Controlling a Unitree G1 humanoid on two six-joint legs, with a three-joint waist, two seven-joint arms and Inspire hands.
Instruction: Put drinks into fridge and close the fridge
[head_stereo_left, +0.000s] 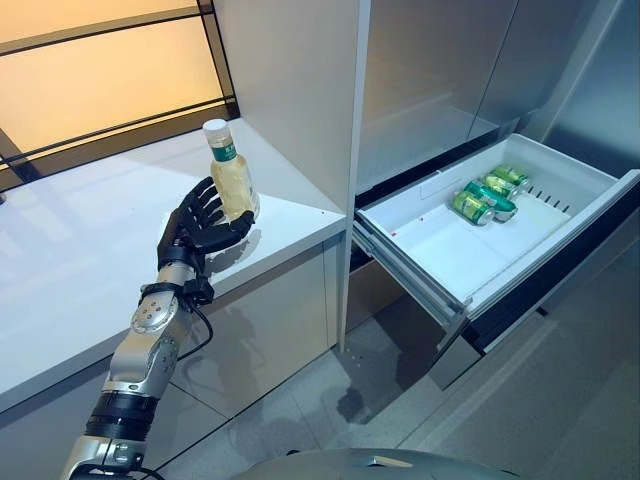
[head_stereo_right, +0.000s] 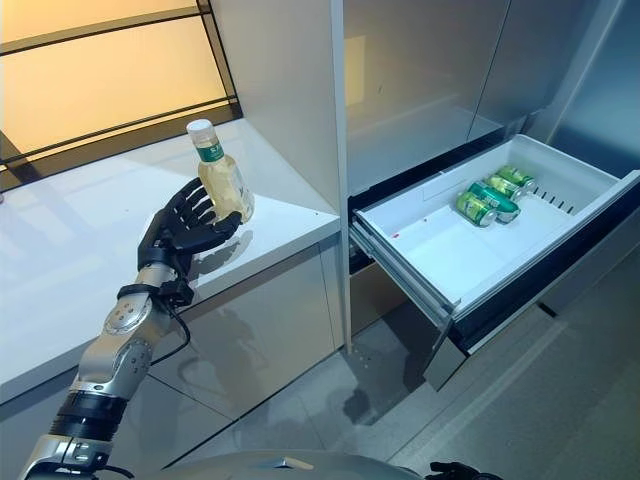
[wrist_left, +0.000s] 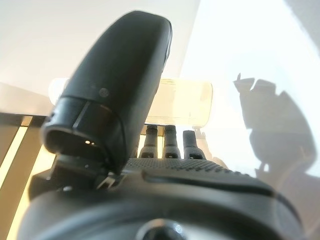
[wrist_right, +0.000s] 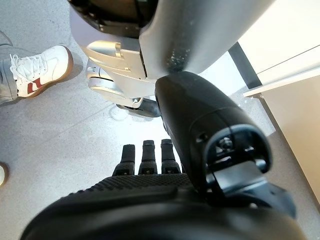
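A pale yellow drink bottle (head_stereo_left: 230, 175) with a white cap and green label stands upright on the white counter (head_stereo_left: 70, 260) near its right end. My left hand (head_stereo_left: 203, 226) is open right beside it, the fingers spread along its left side and the thumb by its base. In the left wrist view the bottle (wrist_left: 182, 102) lies just past the thumb (wrist_left: 120, 85) and straight fingers. The white fridge drawer (head_stereo_left: 445, 255) is pulled out to the right, with green cans (head_stereo_left: 488, 194) lying at its back. My right hand (wrist_right: 150, 200) hangs open over the floor.
A tall white cabinet panel (head_stereo_left: 300, 90) stands between the counter and the fridge. The drawer's front (head_stereo_left: 560, 270) sticks out into the floor space. A person's white shoe (wrist_right: 30, 70) is on the grey floor near my right hand.
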